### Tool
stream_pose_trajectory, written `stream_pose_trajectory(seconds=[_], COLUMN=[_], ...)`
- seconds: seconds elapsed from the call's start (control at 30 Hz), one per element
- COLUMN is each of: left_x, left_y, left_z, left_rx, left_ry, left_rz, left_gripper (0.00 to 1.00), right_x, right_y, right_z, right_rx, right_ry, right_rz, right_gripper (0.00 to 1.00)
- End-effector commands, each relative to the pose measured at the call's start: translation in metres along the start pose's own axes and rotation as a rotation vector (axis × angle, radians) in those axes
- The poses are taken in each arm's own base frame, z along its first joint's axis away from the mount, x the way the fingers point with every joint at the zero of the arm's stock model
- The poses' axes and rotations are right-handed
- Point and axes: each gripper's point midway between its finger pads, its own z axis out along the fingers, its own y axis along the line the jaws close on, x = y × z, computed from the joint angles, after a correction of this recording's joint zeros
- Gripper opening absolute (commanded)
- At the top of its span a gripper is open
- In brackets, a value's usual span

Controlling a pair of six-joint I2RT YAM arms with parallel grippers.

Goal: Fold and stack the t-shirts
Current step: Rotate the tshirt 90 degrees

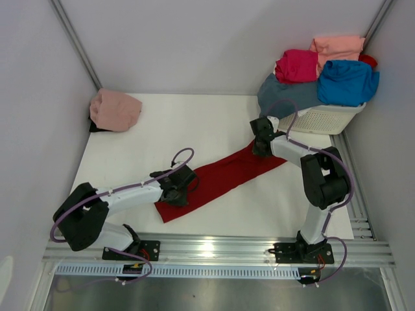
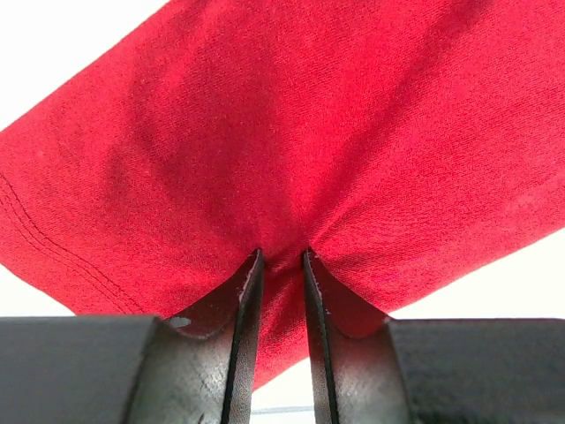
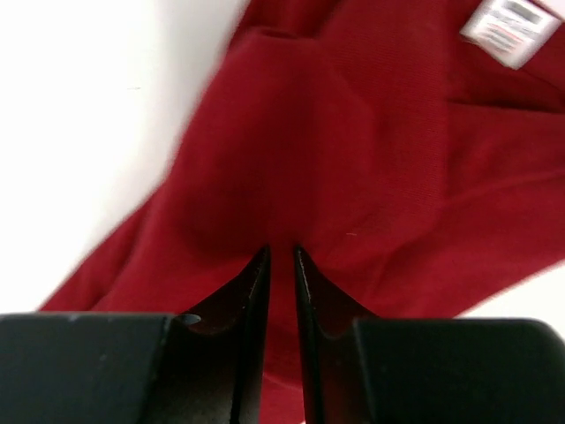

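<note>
A large dark red t-shirt (image 1: pixel 224 175) lies stretched in a long band across the white table, from near left to far right. My left gripper (image 1: pixel 179 190) is shut on its near-left end; in the left wrist view the cloth (image 2: pixel 291 150) bunches between the jaws of the gripper (image 2: pixel 282 258). My right gripper (image 1: pixel 261 148) is shut on its far-right end; the right wrist view shows red cloth (image 3: pixel 335 150) pinched in the gripper (image 3: pixel 281 252) and a white label (image 3: pixel 512 26). A dusty pink t-shirt (image 1: pixel 115 110) lies folded at the far left.
A white lattice basket (image 1: pixel 324 118) stands at the far right, piled with magenta (image 1: pixel 297 65), salmon (image 1: pixel 338 45), bright blue (image 1: pixel 348 82) and slate grey-blue (image 1: pixel 285 94) t-shirts. Grey walls close in on both sides. A metal rail (image 1: pixel 214 249) runs along the near edge.
</note>
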Motion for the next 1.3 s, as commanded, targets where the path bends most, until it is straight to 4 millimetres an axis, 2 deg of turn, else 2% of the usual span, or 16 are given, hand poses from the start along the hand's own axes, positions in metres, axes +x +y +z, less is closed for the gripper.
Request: stream_pose_trajectory(seconds=[0.0,0.07,0.2,0.27,0.37,0.47,0.57,0.83,1.0,1.27], left_x=[0.001,0.001,0.001,0.002,0.003,0.002,0.0,0.003,0.003,0.004], left_y=[0.004,0.006,0.01,0.012,0.013,0.013,0.011,0.014,0.015,0.013], left_z=[0.002,0.002,0.002,0.001,0.002,0.001,-0.001,-0.001,-0.001,-0.001], left_rx=[-0.038,-0.049,-0.07,-0.08,-0.083,-0.083,-0.077,-0.089,-0.09,-0.086], left_ry=[-0.003,-0.003,-0.004,-0.005,-0.002,-0.004,-0.011,-0.003,-0.003,0.0], left_rz=[-0.007,-0.01,-0.016,-0.019,-0.023,-0.024,-0.032,-0.038,-0.049,-0.058], left_gripper=[0.29,0.29,0.29,0.29,0.29,0.29,0.29,0.29,0.29,0.29], right_x=[-0.008,-0.008,-0.021,-0.032,-0.037,-0.04,-0.04,-0.039,-0.048,-0.045], right_y=[-0.028,-0.039,-0.067,-0.081,-0.102,-0.115,-0.117,-0.095,-0.07,-0.028], right_z=[0.004,0.004,-0.003,-0.009,-0.01,-0.009,-0.004,0.015,0.02,0.046], right_rx=[0.156,0.207,0.32,0.347,0.379,0.387,0.378,0.264,0.139,-0.04], right_ry=[-0.032,-0.043,-0.103,-0.132,-0.144,-0.14,-0.129,-0.098,-0.094,-0.019], right_rz=[0.023,0.016,0.036,0.08,0.132,0.165,0.175,0.185,0.198,0.191], right_gripper=[0.21,0.21,0.21,0.2,0.2,0.2,0.19,0.18,0.18,0.18])
